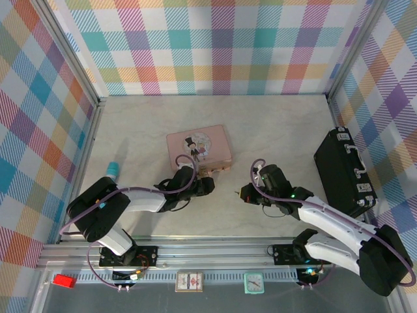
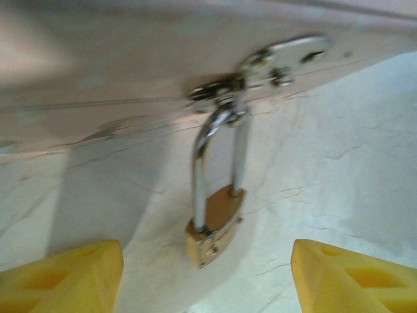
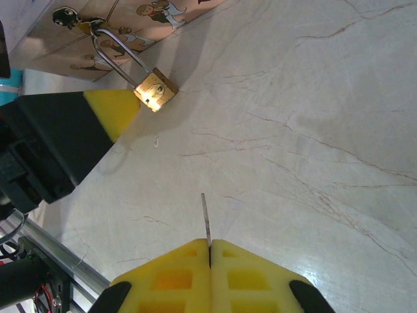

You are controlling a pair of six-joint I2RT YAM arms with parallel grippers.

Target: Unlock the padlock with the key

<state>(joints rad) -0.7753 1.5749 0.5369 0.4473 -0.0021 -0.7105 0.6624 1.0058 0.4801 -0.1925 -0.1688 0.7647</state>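
The padlock (image 2: 214, 225) hangs by its silvery shackle from the clasp (image 2: 273, 62) on the front edge of the pink box (image 1: 199, 147). Its brass body lies tilted on the worktop (image 3: 313, 117) just in front of the box. The shackle looks seated in the body, so I judge the lock is still shut, though my left wrist view is blurred and I would not swear to it.

My left jaws stand wide, one yellow fingertip (image 2: 71, 277) on each side of the padlock body and short of it, touching nothing. From my right wrist, one of those fingertips (image 3: 111, 107) sits just beside the brass body, with no worktop showing between them.

My right jaws are pressed together on the key (image 3: 206, 218). Only its thin shaft sticks out past the closed pads, and the head is buried between them. The shaft points roughly toward the padlock but is well apart from it, with bare worktop between.

By my reckoning, the key is in hand and the padlock is found and bracketed. Nothing has happened to the lock itself. I have yet to close my left jaws on the brass body and steady it, turn its keyhole end toward the key, feed the shaft in, twist, and see the shackle spring free.
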